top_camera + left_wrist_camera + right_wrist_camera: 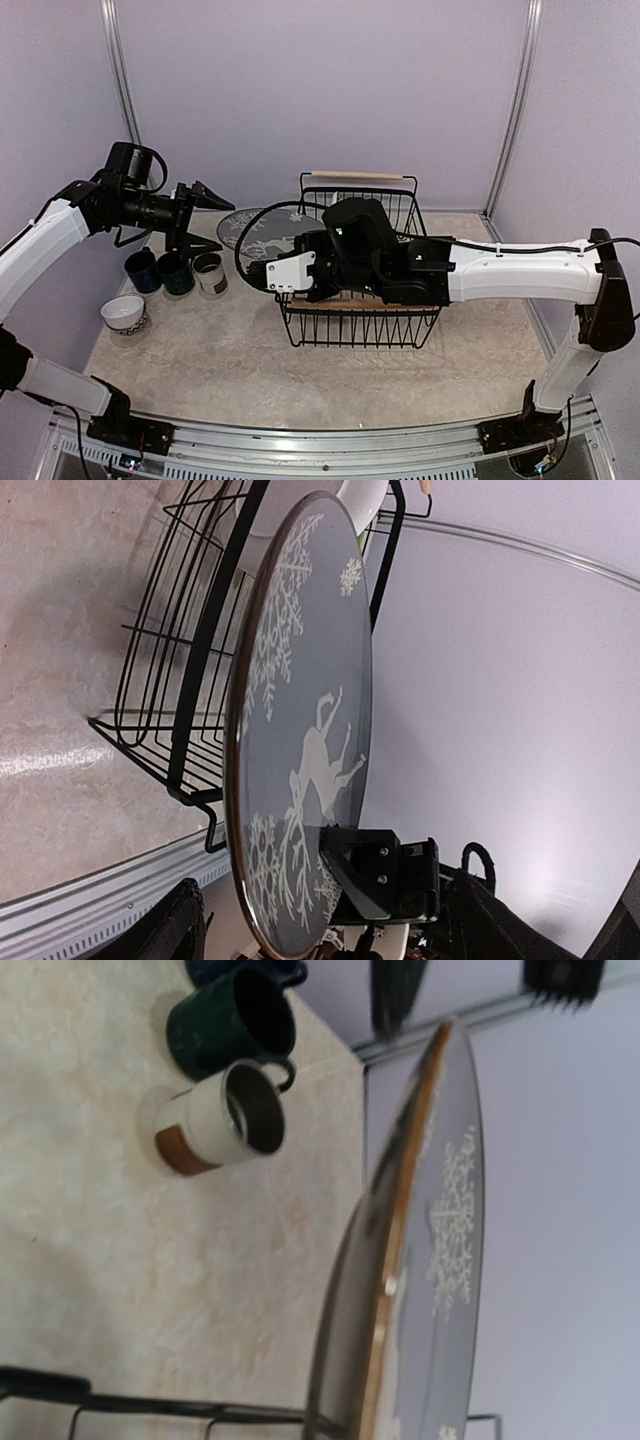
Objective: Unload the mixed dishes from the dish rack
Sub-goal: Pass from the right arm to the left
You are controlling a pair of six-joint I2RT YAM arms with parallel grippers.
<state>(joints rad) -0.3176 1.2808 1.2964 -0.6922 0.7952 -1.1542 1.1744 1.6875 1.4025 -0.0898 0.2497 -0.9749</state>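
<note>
Your right gripper [365, 875] is clamped on the rim of the grey dish [262, 232]. It is a round plate with a brown edge, white snowflakes and a white reindeer, and it sits just left of the dish rack [360, 325]. Your left gripper [212, 215] has its fingers spread wide, one on either side of the dish's left edge.

Top camera: high, behind the arm bases, facing down and forward over the whole table [200, 370] to the back wall. Left wrist camera: rolled sideways, close on the face of the grey dish [310, 730], with the dish rack [180, 680] behind. Right wrist camera: nearer still (dish rim edge-on), looking past it to the white-brown cup [215, 1120]. All three share the dish; the overhead also catches rack and cup.
</note>
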